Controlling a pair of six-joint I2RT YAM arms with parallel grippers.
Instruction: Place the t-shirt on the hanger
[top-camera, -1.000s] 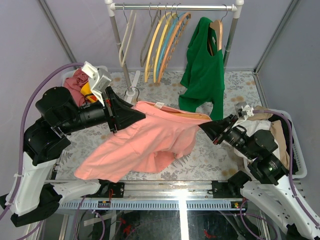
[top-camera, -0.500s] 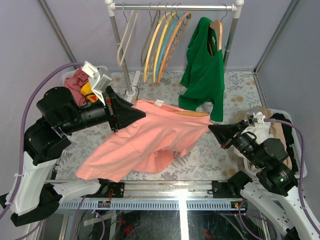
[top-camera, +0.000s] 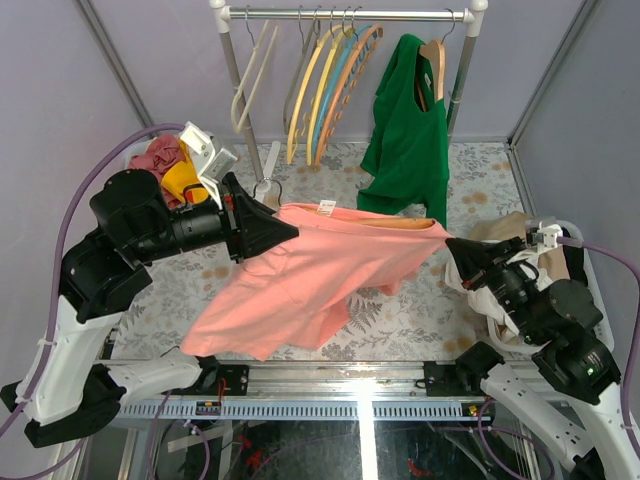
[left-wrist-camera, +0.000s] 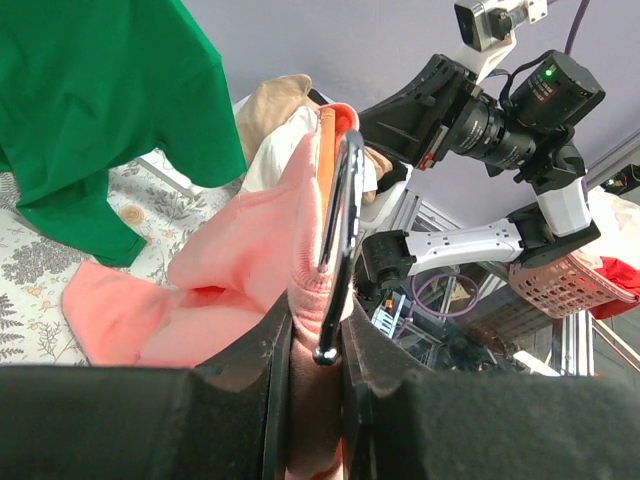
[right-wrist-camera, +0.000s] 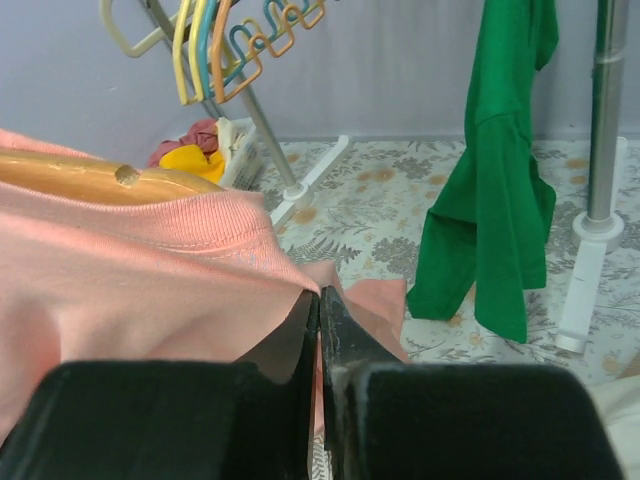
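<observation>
The salmon t-shirt (top-camera: 300, 285) hangs above the table between my two grippers, draped over the wooden hanger (top-camera: 400, 222). My left gripper (top-camera: 288, 232) is shut on the shirt's collar together with the hanger's silver hook (left-wrist-camera: 336, 225), as the left wrist view (left-wrist-camera: 315, 345) shows. My right gripper (top-camera: 455, 248) is shut on a thin fold of the shirt's edge (right-wrist-camera: 320, 298) at the hanger's right end. The wooden hanger arm (right-wrist-camera: 100, 178) shows past the shirt's ribbed collar in the right wrist view. The shirt's lower part trails toward the front left.
A clothes rail (top-camera: 345, 14) at the back carries several thin coloured hangers (top-camera: 325, 85) and a green shirt (top-camera: 408, 130). Red and yellow clothes (top-camera: 165, 165) lie at the back left. A pile of beige and white clothes (top-camera: 505, 228) lies at the right.
My right gripper has moved right and back with the shirt's edge, stretching the shirt along the hanger. My left gripper has barely moved, and the shirt hangs at about the same height.
</observation>
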